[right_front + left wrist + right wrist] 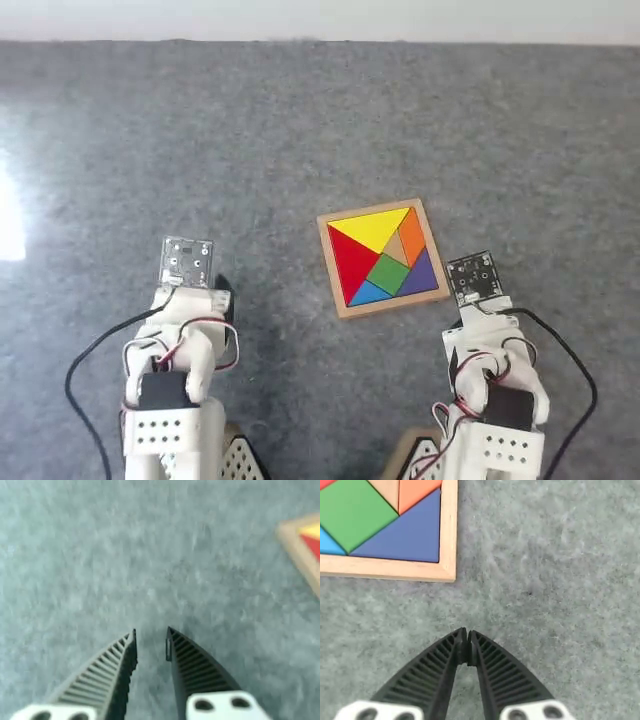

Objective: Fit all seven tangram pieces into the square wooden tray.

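Observation:
The square wooden tray (pixel 395 303) lies on the grey carpet right of centre, turned slightly. All seven pieces sit flat inside it: yellow triangle (pixel 373 228), red triangle (pixel 350 262), orange piece (pixel 412 235), tan triangle (pixel 397 248), green square (pixel 388 272), light blue triangle (pixel 369 293) and purple triangle (pixel 422 272). My right gripper (pixel 466 633) is shut and empty, just off the tray's near right corner (pixel 447 572). My left gripper (pixel 151 631) hovers over bare carpet well left of the tray (pixel 295 540), its fingers a little apart with nothing between them.
Grey carpet covers the whole table up to a pale wall strip at the back. The left arm (pixel 180 340) and right arm (pixel 490 370) stand at the near edge, cables looping beside each. A bright glare patch (pixel 10 215) lies at the far left.

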You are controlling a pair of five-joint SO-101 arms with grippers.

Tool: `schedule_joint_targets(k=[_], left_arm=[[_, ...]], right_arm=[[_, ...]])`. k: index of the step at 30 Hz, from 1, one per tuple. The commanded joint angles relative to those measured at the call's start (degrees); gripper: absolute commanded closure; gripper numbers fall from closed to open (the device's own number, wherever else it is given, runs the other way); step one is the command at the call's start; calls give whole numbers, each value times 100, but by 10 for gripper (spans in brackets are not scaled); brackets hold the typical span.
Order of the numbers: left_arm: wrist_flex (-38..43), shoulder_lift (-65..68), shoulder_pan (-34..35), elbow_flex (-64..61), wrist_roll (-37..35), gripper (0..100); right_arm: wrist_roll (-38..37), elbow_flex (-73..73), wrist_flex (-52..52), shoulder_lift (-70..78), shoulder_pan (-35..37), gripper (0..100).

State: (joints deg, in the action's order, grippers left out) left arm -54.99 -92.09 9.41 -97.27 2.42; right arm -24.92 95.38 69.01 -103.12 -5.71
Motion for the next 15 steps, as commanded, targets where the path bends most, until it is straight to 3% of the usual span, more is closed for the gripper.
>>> schedule_joint_targets(k=[1, 9, 15], left_arm=[[-457, -343, 18, 48, 44, 908], [-1653, -1081, 18, 75, 44, 908], [-1732, -1213, 26, 75, 35, 908]], right_arm=[[-53, 114, 40, -31, 40, 991], [-53, 114, 40, -31, 40, 991], [-53, 114, 40, -31, 40, 991]])
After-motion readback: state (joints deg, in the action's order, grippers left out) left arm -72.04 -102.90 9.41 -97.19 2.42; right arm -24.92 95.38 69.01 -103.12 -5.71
